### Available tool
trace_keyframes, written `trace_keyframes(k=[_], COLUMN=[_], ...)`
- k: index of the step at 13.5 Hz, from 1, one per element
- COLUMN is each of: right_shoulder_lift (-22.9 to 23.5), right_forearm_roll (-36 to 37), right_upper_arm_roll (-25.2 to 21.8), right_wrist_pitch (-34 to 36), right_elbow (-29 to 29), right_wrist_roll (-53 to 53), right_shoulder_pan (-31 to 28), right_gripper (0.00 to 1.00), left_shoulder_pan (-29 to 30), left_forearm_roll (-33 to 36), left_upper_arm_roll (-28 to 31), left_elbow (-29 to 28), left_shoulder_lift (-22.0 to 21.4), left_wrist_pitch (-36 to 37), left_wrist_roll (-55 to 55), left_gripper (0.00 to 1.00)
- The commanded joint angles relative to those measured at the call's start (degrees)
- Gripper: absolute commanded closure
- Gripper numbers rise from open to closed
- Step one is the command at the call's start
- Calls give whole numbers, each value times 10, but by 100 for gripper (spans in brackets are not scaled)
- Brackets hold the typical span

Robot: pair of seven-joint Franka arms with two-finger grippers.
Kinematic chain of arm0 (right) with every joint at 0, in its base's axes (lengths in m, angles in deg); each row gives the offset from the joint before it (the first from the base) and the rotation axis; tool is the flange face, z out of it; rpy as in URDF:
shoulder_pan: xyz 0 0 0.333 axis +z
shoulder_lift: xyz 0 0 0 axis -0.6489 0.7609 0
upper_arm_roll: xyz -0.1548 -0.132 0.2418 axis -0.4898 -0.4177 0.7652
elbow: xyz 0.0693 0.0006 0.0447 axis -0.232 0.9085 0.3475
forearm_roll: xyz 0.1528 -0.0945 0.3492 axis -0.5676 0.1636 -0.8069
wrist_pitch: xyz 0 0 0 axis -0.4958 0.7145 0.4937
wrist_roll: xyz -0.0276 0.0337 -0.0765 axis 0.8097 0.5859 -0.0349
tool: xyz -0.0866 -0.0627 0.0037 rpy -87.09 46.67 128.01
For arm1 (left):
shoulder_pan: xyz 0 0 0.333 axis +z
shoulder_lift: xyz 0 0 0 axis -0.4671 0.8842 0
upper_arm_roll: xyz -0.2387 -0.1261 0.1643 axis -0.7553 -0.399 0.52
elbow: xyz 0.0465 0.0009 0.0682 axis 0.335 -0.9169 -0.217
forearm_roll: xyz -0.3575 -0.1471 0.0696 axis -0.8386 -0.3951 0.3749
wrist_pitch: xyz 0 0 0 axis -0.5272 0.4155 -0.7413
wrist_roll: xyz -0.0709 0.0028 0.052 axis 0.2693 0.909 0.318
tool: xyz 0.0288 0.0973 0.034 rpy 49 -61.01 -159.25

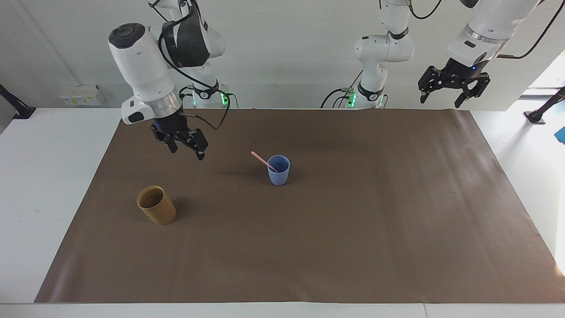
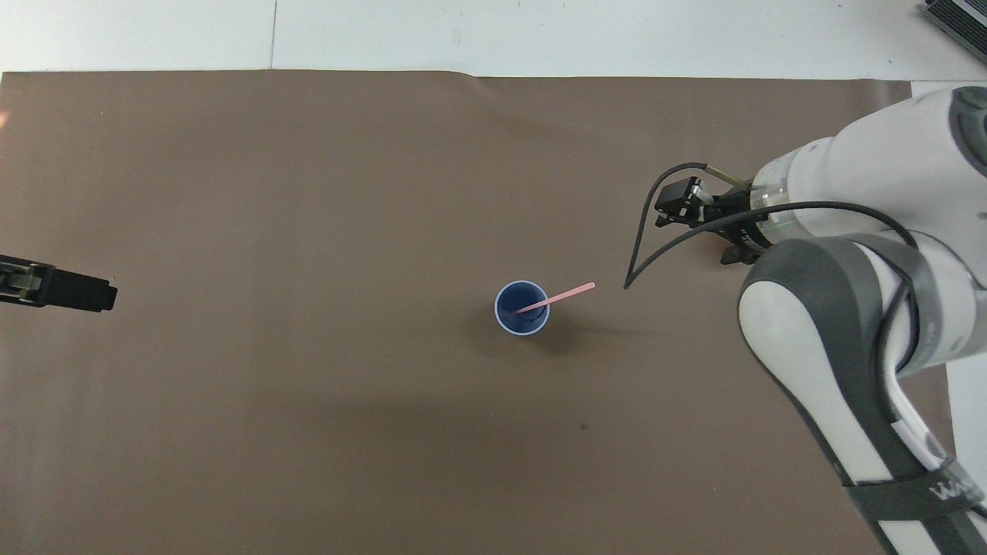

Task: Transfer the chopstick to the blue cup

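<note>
The blue cup (image 1: 278,170) stands upright near the middle of the brown mat; it also shows in the overhead view (image 2: 522,308). The pale-pink chopstick (image 1: 263,160) stands slanted in it, lower end inside, leaning on the rim toward the right arm's end (image 2: 563,295). My right gripper (image 1: 185,150) is open and empty, raised over the mat, well apart from the cup toward the right arm's end. In the overhead view its fingers show beside the wrist. My left gripper (image 1: 453,90) is open and empty and waits high over the left arm's end of the table (image 2: 58,287).
A tan-brown cylindrical cup (image 1: 156,205) stands on the brown mat (image 1: 353,229), farther from the robots than the blue cup and toward the right arm's end. The right arm hides it in the overhead view.
</note>
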Motion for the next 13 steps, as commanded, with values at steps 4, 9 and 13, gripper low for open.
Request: trace_keyframes(k=[4, 9, 13], right_shoulder_lift=[-18, -52, -60], right_forearm_roll=[37, 33, 26], right_upper_arm_roll=[5, 8, 8], right_wrist_pitch=[149, 179, 170], right_elbow=[-108, -88, -73], right_wrist_roll=[85, 106, 110], right_shoulder_pan=[-51, -45, -45], right_gripper=[0, 0, 0], left_shoulder_pan=[6, 6, 6], left_forearm_roll=[10, 10, 10], left_upper_arm_roll=[-3, -3, -3], left_elbow=[-3, -3, -2], left_shoulder_lift=[-7, -7, -7], left_wrist_pitch=[8, 8, 8], left_wrist_roll=[4, 4, 4], left_gripper=[0, 0, 0])
